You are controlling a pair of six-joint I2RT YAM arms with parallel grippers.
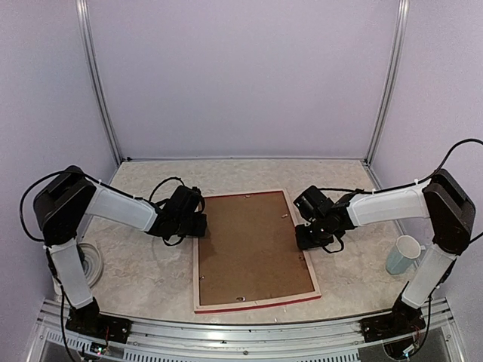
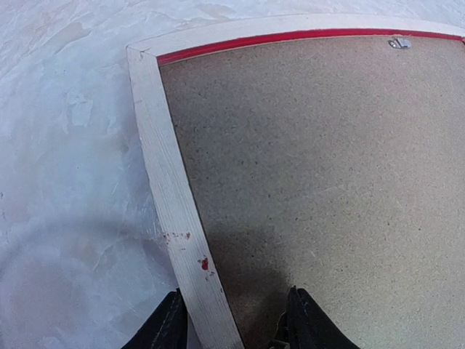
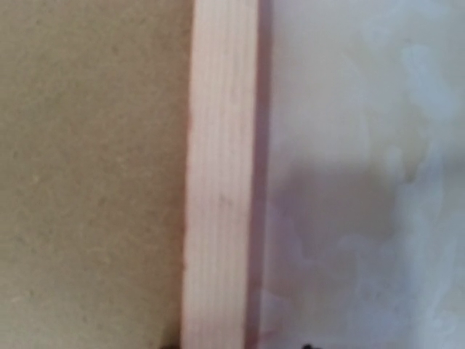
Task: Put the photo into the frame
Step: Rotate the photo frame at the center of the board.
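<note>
Both my arms reach inward, elbows high and wrists bent down, one on each long side of the frame (image 2: 167, 196). The frame lies flat, back up, in the middle of the worktop (image 1: 143, 279).

The left end effector (image 2: 234, 329) straddles the left rail. Its outer finger is just beside the wood and its inner finger hangs over the backing board (image 1: 253, 249), so the jaws are parted wider than the rail and not clamped. The right end effector (image 1: 303, 237) sits over the opposite rail. My wrist view there is blurred, but two dark tips show on either side of the wood, likewise parted.

The rails are pale, raw-looking wood with faint grain, mitred at the corner and edged with a thin red line. A few red flecks (image 2: 204, 263) mark the left rail. The board is brown, speckled fibreboard, and a small metal clip (image 2: 399, 43) sits near one edge. The worktop is pale with a mottled, marble-like pattern. A light mug (image 1: 404, 255) stands well off to the right.
</note>
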